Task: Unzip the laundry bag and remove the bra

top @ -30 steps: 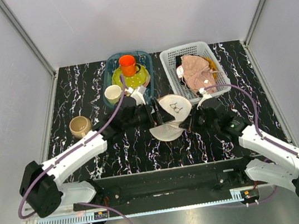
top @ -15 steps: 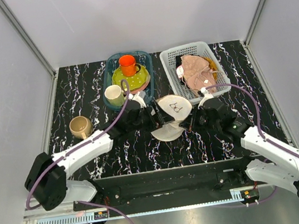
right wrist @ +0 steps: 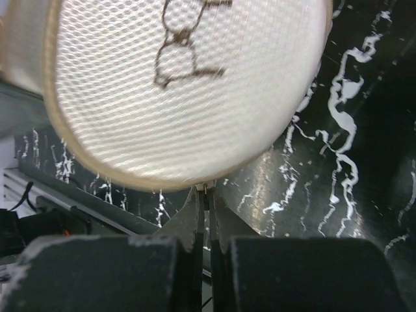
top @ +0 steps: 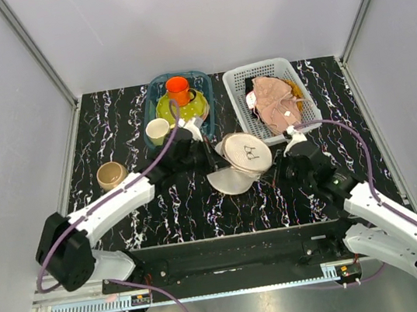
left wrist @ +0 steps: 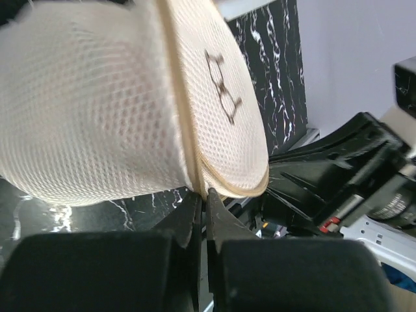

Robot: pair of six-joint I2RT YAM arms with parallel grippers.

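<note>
The cream mesh laundry bag (top: pixel 244 157) is held up between both arms at the table's middle, its round face with the black spectacles print (top: pixel 250 152) turned upward. My left gripper (top: pixel 215 157) is shut on the bag's seam rim (left wrist: pixel 195 170), at the lower edge of the drum. My right gripper (top: pixel 275 165) is shut on a small metal zipper pull (right wrist: pixel 207 188) under the printed face (right wrist: pixel 188 84). A loose flap of the bag (top: pixel 230 182) hangs toward the table. The bra is hidden.
A white lattice basket (top: pixel 238 81) at the back right holds a pale pink cloth (top: pixel 272 99). A blue bin (top: pixel 202 80) holds a green plate and an orange cup (top: pixel 177 90). A cream cup (top: pixel 158 130) and a tan mug (top: pixel 111 175) stand to the left.
My left gripper has closed on the bag's rim. The bag has turned, so its printed face now points more upward. The right arm shifted slightly right.
</note>
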